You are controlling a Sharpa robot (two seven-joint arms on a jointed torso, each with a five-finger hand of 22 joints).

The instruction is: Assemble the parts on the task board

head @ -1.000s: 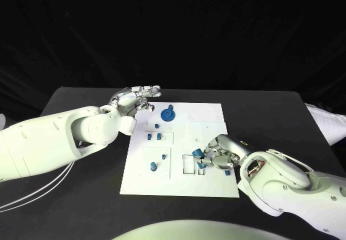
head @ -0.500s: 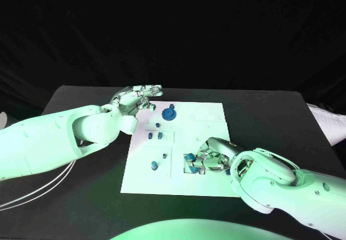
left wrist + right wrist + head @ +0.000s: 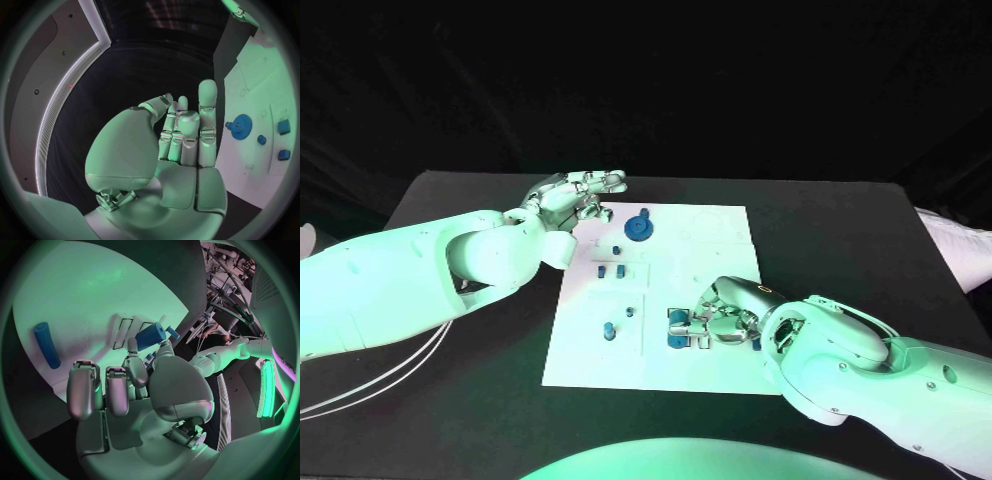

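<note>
Moved left: right robot hand (image 3: 723,322) pinching 1 blue part (image 3: 150,336); left robot hand (image 3: 568,194) fingers apart, empty.

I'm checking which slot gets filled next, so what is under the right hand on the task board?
Under the right hand, which pinches a blue cylinder, lie rectangular slot outlines on the task board. The hand covers whatever else sits there.

task board (image 3: 689,365): smooth matt white plate | parts (image 3: 638,229): blue plastic, matt | table (image 3: 473,390): black, matt | right hand (image 3: 727,318): shiny silver metal
</note>
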